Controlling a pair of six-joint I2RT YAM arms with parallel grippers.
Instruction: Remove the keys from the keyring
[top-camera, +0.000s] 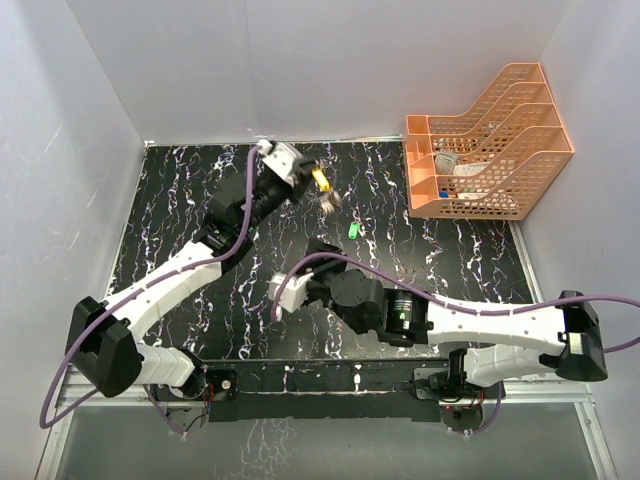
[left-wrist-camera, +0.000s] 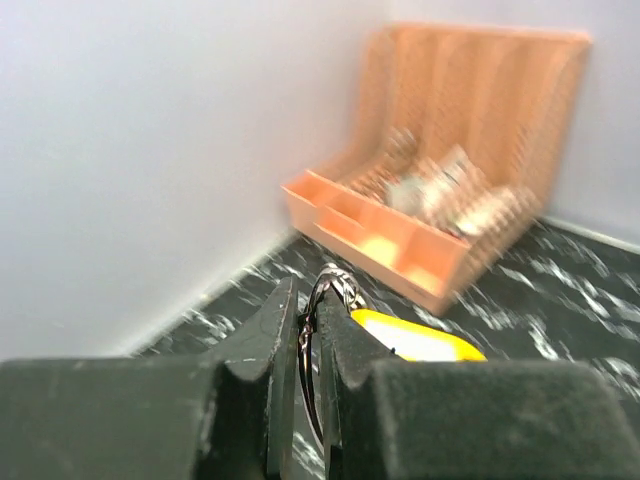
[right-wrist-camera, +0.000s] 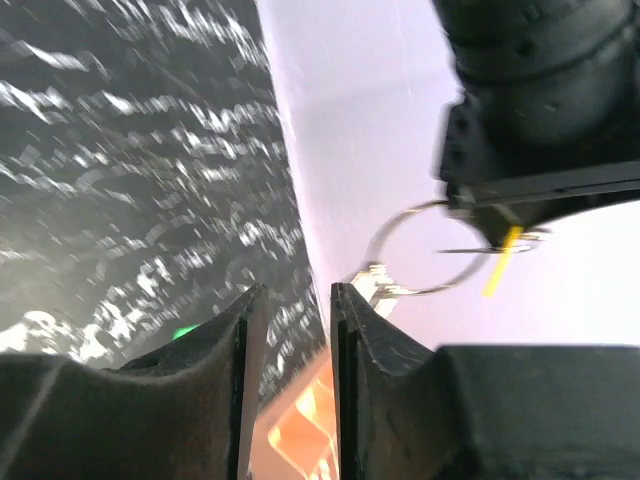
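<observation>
Keyring (left-wrist-camera: 330, 270) is a thin silvery wire loop, up in the air off the bench (top-camera: 200, 200), pinched edge-on in the left tool (left-wrist-camera: 308, 300). The yellow-headed key (left-wrist-camera: 415, 345) hangs on it right beside the tool, and a dull brass clump of keys (top-camera: 330, 203) dangles below. The green-headed key (top-camera: 352, 231) lies loose on the black marbled bench, near that dangling bunch.

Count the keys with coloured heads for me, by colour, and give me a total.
Yellow-headed key: 1, at the keyring held by the left gripper.
Green-headed key: 1, loose on the table.
Total: 2.
The dull keys hanging from the ring are too small to count.
</observation>
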